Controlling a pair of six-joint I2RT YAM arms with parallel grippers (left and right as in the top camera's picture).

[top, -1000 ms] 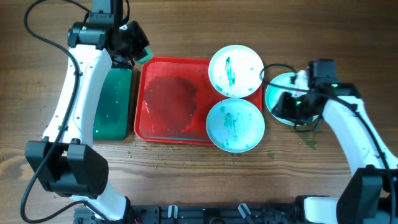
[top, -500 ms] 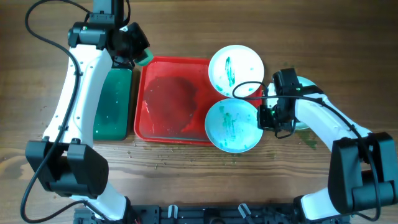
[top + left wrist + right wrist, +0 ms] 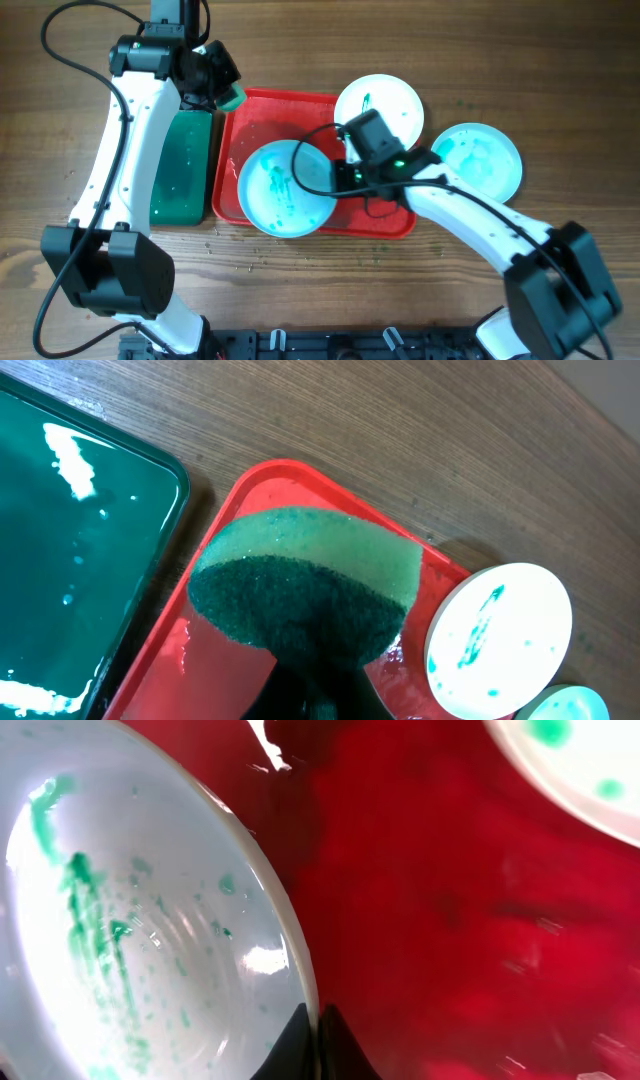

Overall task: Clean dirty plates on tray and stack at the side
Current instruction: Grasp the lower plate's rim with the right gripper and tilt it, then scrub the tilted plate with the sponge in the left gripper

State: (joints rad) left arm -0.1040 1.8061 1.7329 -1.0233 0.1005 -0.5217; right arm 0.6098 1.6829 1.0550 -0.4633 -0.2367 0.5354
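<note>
Plate (image 3: 285, 187), teal-smeared, over tray (image 3: 265, 115) left half | right jaws pinch its rim | left jaws grip sponge (image 3: 300, 585) above far-left corner

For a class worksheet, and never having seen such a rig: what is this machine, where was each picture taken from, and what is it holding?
It is a robot with two arms at a table, each ending in a two-finger gripper. One picture looks down from above; the other two come from cameras on the wrists. On the table lie a red tray and a dark green tray. The left gripper is shut on a green sponge above the red tray's corner. The right gripper pinches the rim of a smeared plate over the red tray. A second plate overlaps another corner; a third plate lies on the table.
</note>
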